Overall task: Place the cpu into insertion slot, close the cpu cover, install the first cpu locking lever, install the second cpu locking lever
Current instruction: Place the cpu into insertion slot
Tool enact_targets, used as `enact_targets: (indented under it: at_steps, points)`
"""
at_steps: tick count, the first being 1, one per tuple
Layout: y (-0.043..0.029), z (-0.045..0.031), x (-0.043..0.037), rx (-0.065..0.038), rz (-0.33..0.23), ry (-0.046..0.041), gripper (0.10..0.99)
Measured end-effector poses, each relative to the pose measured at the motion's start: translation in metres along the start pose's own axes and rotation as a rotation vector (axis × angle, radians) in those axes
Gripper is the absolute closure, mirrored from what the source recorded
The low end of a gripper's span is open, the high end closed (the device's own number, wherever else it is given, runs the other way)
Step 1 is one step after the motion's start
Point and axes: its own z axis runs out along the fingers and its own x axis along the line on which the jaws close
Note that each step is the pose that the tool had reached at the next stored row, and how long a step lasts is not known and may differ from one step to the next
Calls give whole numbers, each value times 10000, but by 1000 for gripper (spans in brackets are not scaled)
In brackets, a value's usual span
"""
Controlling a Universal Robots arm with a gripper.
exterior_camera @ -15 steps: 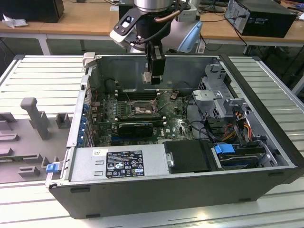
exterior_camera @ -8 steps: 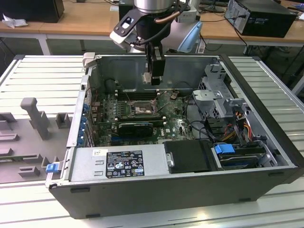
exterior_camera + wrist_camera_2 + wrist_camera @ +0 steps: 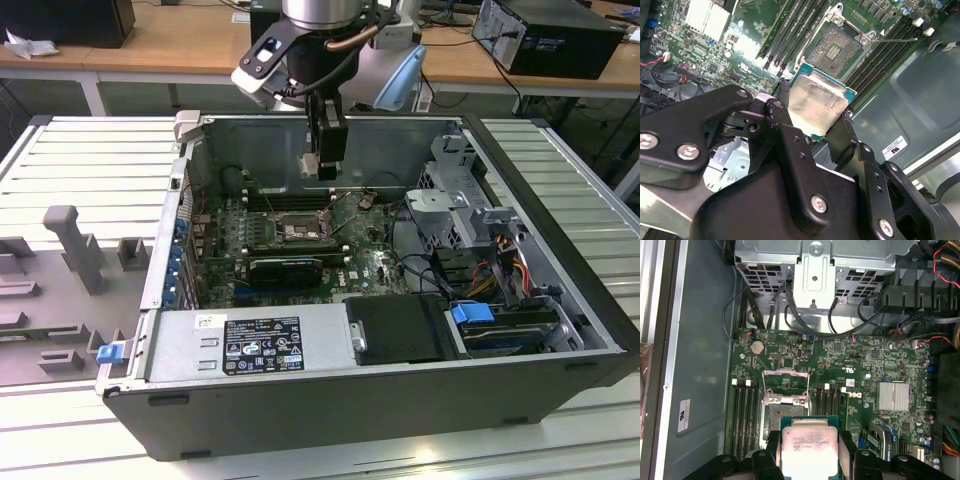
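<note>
My gripper (image 3: 322,172) hangs inside the open computer case, a little above the motherboard, shut on the cpu (image 3: 807,447). Its pale silver top and green edge show between the black fingers (image 3: 772,446) in both wrist views, cpu (image 3: 817,102). The insertion slot (image 3: 784,412) lies uncovered just beyond the chip, dark-framed with a paler pin field, and appears again as the insertion slot (image 3: 837,46) and the insertion slot (image 3: 297,232). The cpu cover (image 3: 786,399) stands raised at the socket's far edge. A thin locking lever (image 3: 896,39) sticks out sideways beside the socket.
Black memory slots (image 3: 746,405) flank the socket on both sides. A long black expansion card (image 3: 285,268) lies in front of it, a metal drive cage (image 3: 452,200) with cables toward the exterior view's right, and the power supply (image 3: 255,345) along the case's front. A finned heatsink (image 3: 894,396) sits nearby.
</note>
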Motion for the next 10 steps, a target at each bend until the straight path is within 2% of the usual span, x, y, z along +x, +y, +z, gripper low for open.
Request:
enact_targets:
  at_steps: [10]
  points:
    - [-2, 23, 0, 0, 0, 0, 545]
